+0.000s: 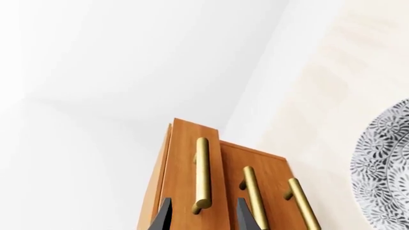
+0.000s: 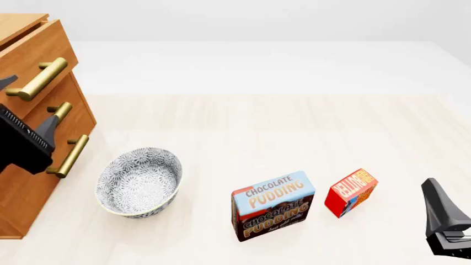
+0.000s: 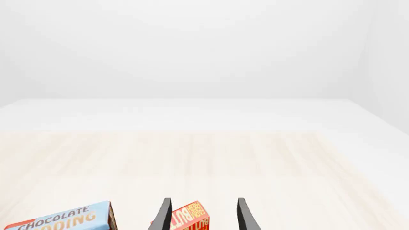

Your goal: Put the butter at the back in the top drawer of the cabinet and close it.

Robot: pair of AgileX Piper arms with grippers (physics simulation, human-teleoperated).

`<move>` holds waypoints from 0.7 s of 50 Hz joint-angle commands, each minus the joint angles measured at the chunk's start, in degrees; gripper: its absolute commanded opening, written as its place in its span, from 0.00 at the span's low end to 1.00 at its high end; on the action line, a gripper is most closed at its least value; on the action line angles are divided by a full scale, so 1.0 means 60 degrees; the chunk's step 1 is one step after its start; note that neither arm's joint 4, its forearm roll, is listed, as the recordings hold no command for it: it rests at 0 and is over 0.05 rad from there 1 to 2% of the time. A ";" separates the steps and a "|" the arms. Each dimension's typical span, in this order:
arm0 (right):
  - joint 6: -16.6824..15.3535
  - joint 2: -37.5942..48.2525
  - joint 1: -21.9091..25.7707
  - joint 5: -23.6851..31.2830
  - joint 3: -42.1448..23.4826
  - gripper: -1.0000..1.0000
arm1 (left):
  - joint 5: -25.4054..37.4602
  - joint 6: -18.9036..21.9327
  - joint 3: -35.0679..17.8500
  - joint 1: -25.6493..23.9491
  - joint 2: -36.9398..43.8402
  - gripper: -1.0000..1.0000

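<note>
The butter (image 2: pixel 352 192), a small red box, stands on the table at the front right; it also shows in the right wrist view (image 3: pixel 189 218). My right gripper (image 2: pixel 442 205) is open and empty, a little right of the butter and apart from it (image 3: pixel 203 215). The cabinet (image 2: pixel 22 182) stands at the left. Its top drawer (image 2: pixel 46 51) is pulled out a little past the two lower ones (image 1: pixel 185 158). My left gripper (image 2: pixel 31 102) is open, with its fingers on either side of the top drawer's brass handle (image 1: pixel 202 175). In the left wrist view the left gripper (image 1: pixel 203 216) straddles the handle's end.
A blue-and-brown Chocolate Pudding box (image 2: pixel 272 205) stands just left of the butter. A patterned grey bowl (image 2: pixel 140 181) sits between the cabinet and the pudding box. The two lower drawer handles (image 1: pixel 255 194) lie beside the top one.
</note>
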 commanded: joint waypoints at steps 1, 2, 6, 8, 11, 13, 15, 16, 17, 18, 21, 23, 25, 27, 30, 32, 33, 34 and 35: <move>0.0000 0.0000 0.0000 0.0000 0.0000 1.00 | -0.0223 0.0007 0.0002 0.0060 0.0249 1.00; 0.0000 0.0000 0.0000 0.0000 0.0000 1.00 | -0.0239 0.0003 0.0018 0.0071 0.0279 1.00; 0.0000 0.0000 0.0000 0.0000 0.0000 1.00 | -0.0336 0.0030 0.0041 0.0088 0.0382 1.00; 0.0000 0.0000 0.0000 0.0000 0.0000 1.00 | -0.0381 0.0058 0.0047 0.0103 0.0410 1.00; 0.0000 0.0000 0.0000 0.0000 0.0000 1.00 | -0.0309 0.0012 -0.0006 0.0149 0.0452 1.00; 0.0000 0.0000 0.0000 0.0000 0.0000 1.00 | -0.0425 0.0039 0.0045 0.0158 0.0512 1.00; 0.0000 0.0000 0.0000 0.0000 0.0000 1.00 | -0.0503 0.0066 0.0068 0.0189 0.0564 1.00; 0.0000 0.0000 0.0000 0.0000 0.0000 1.00 | -0.0504 0.0066 0.0068 0.0189 0.0564 1.00; 0.0000 0.0000 0.0000 0.0000 0.0000 1.00 | -0.0498 0.0065 0.0053 0.0198 0.0568 1.00; 0.0000 0.0000 0.0000 0.0000 0.0000 1.00 | -0.0483 0.0051 0.0037 0.0217 0.0578 1.00; 0.0000 0.0000 0.0000 0.0000 0.0000 1.00 | -0.0527 0.0065 0.0044 0.0258 0.0610 1.00; 0.0000 0.0000 0.0000 0.0000 0.0000 1.00 | -0.0532 0.0068 0.0028 0.0284 0.0614 1.00; 0.0000 0.0000 0.0000 0.0000 0.0000 1.00 | -0.0504 0.0050 -0.0002 0.0320 0.0593 1.00; 0.0000 0.0000 0.0000 0.0000 0.0000 1.00 | -0.0572 0.0069 -0.0003 0.0330 0.0595 1.00; 0.0000 0.0000 0.0000 0.0000 0.0000 1.00 | -0.0546 0.0039 -0.0058 0.0370 0.0613 1.00; 0.0000 0.0000 0.0000 0.0000 0.0000 1.00 | -0.0633 0.0064 -0.0026 0.0398 0.0671 1.00; 0.0000 0.0000 0.0000 0.0000 0.0000 1.00 | -0.0653 0.0062 -0.0016 0.0402 0.0692 1.00; 0.0000 0.0000 0.0000 0.0000 0.0000 1.00 | -0.0661 0.0059 -0.0012 0.0403 0.0702 1.00; 0.0000 0.0000 0.0000 0.0000 0.0000 1.00 | -0.0666 0.0048 -0.0016 0.0404 0.0712 1.00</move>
